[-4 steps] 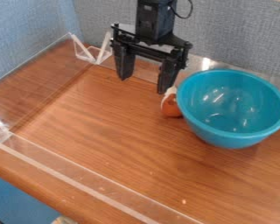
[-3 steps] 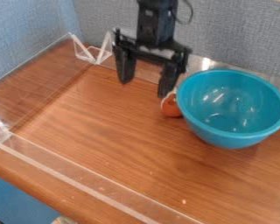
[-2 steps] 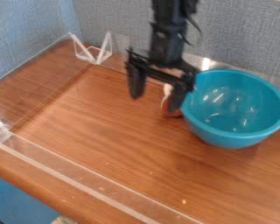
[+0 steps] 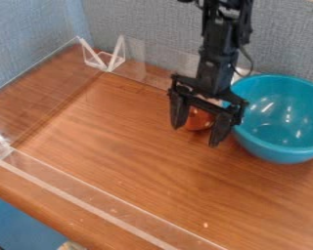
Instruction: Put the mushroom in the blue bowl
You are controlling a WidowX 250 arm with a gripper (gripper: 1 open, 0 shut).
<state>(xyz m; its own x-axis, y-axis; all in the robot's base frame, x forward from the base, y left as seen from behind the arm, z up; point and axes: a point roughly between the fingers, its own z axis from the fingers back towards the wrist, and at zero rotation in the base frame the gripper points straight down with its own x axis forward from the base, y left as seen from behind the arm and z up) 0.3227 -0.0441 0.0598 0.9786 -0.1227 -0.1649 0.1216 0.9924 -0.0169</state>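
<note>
A wooden table (image 4: 107, 146) is seen from above at an angle, bordered by a clear low wall (image 4: 67, 190) along its near and left edges. A blue-grey backdrop (image 4: 133, 20) is seen at the far side. The black gripper (image 4: 203, 113) is pointed straight down, with its jaws held wide apart, one finger to each side of the mushroom (image 4: 199, 121). The mushroom is only partly seen between the fingers, as an orange-tan patch resting on the table; contact with the fingers cannot be determined. The blue bowl (image 4: 284, 122) is placed at the right, just beside the gripper and the mushroom. Its interior is seen to be glossy.
</note>
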